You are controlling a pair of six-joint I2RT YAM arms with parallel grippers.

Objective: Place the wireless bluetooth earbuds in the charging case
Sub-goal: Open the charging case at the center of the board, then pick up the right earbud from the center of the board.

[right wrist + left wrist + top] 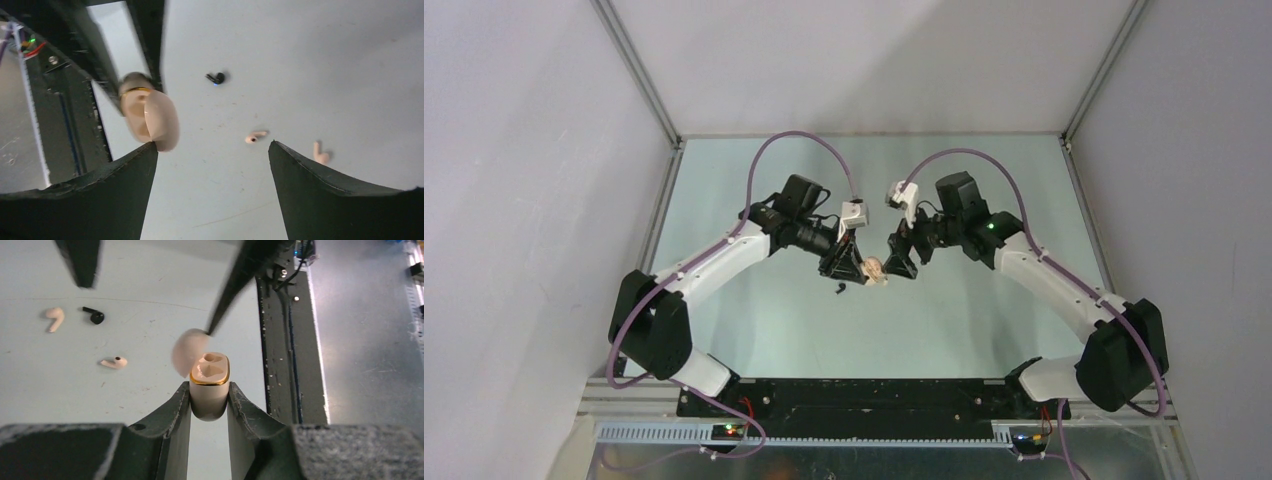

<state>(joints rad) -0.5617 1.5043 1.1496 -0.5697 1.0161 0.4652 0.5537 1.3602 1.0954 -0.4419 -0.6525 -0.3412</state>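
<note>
My left gripper [209, 388] is shut on the cream charging case [210, 399], which has a gold rim and stands held above the table. Its lid [186, 351] is swung open to the left, and the two sockets inside show empty. My right gripper [211, 144] is open; one fingertip [148, 149] touches the lid's edge. Three earbuds lie on the table: a cream one [55, 317], a black one [94, 316] and another cream one [115, 362]. In the top view both grippers meet at the case [875, 271] in mid-table.
The black base rail [280, 340] of the arms runs along the table's near edge, right beside the case in the left wrist view. Grey enclosure walls [544, 150] stand to the left, right and back of the pale green table [984, 320].
</note>
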